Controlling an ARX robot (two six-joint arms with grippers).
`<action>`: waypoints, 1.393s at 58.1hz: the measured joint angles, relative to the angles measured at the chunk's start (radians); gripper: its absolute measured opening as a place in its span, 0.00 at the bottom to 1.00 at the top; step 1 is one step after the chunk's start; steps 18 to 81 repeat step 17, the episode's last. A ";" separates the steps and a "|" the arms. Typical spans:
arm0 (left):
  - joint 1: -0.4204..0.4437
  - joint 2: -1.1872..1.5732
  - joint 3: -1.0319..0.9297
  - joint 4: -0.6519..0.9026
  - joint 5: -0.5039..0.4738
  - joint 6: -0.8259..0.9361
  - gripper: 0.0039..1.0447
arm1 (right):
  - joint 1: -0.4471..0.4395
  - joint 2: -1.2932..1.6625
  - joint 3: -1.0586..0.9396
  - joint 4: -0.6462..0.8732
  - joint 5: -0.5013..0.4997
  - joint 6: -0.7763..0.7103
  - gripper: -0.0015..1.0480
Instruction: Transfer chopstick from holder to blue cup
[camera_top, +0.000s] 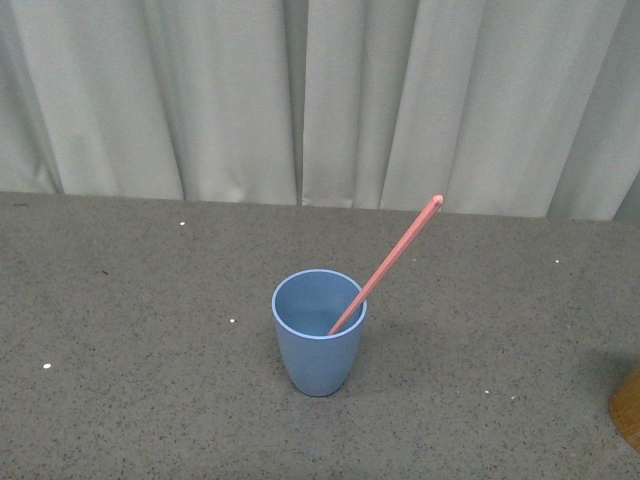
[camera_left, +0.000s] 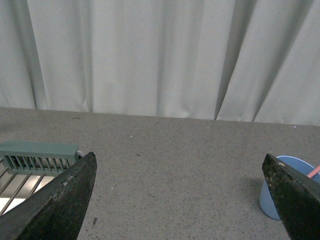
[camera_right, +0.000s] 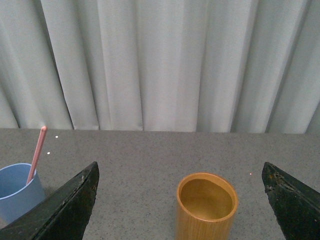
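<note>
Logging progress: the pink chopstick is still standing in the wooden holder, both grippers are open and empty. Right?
Not quite. The chopstick stands in the blue cup, leaning on its rim, as the front view shows. The holder looks empty in the right wrist view. The left gripper and right gripper are indeed open and empty.

I can read no text, label, brand, number or sign in any of my three views. The blue cup (camera_top: 319, 345), the holder (camera_right: 206, 206) and the grey table (camera_top: 130, 300) they stand on are all plain and unmarked.
</note>
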 joint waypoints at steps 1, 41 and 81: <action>0.000 0.000 0.000 0.000 0.000 0.000 0.94 | 0.000 0.000 0.000 0.000 0.000 0.000 0.91; 0.000 0.000 0.000 0.000 0.000 0.000 0.94 | 0.000 0.000 0.000 0.000 0.000 0.000 0.91; 0.000 0.000 0.000 0.000 0.000 0.000 0.94 | 0.000 0.000 0.000 0.000 0.000 0.000 0.91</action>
